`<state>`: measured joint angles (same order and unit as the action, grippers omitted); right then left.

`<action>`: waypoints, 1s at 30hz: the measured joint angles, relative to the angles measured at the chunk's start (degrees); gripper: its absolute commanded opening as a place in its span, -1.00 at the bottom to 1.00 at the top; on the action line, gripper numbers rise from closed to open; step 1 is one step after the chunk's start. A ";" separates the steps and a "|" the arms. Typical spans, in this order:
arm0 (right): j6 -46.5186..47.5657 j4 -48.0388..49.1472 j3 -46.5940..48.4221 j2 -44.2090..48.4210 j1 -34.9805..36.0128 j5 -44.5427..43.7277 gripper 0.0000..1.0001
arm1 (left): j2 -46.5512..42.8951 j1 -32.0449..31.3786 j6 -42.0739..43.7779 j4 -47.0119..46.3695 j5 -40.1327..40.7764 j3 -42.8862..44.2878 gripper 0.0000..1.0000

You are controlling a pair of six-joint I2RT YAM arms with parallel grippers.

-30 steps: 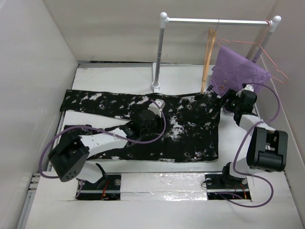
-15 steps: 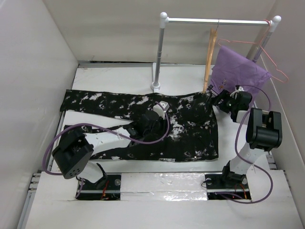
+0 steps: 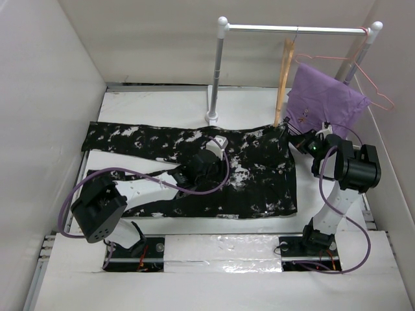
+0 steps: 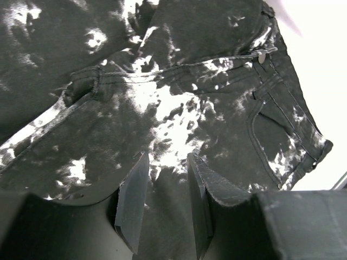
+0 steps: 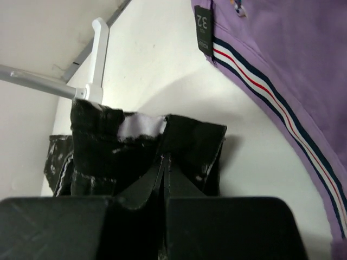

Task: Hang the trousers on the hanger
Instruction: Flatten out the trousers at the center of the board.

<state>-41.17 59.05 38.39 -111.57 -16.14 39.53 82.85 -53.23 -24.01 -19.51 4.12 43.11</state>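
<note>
The black, white-speckled trousers (image 3: 259, 175) lie flat across the table, waist to the right. My left gripper (image 3: 196, 170) hovers over their middle. In the left wrist view its fingers (image 4: 133, 200) stand part-closed with nothing between them, the trousers (image 4: 179, 81) lying below. My right gripper (image 3: 293, 139) is at the far right waist corner. Its fingertips (image 5: 164, 157) are pressed together on that corner of the trousers (image 5: 108, 146), and a crease runs up from them. The tan wooden hanger (image 3: 283, 78) hangs edge-on from the rail, just behind that corner.
A white rail (image 3: 292, 28) on a post (image 3: 215, 78) stands at the back. A purple cloth (image 3: 324, 97) hangs on a pink wire hanger (image 3: 373, 91) beside the wooden one, close to my right gripper. White walls close in both sides.
My right arm has folded up and reached to the trousers' far right corner, and its gripper has gone from open to shut there. The left gripper has hardly moved.
</note>
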 measured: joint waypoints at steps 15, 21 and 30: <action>17.33 -21.09 -0.46 26.34 6.88 -13.81 0.48 | -0.59 0.00 -0.02 0.48 4.59 0.00 -0.36; 25.99 -39.54 12.90 19.19 14.27 -22.73 0.00 | -1.75 0.00 -0.02 0.66 6.47 0.00 -0.36; 26.80 -52.59 22.56 8.11 12.26 -31.45 -0.48 | -2.71 1.31 -0.04 1.51 7.19 0.00 -0.36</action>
<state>-14.37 6.46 60.95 -103.46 -3.88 8.08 80.14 -51.92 -24.05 -18.00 11.31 43.11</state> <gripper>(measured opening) 0.264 0.320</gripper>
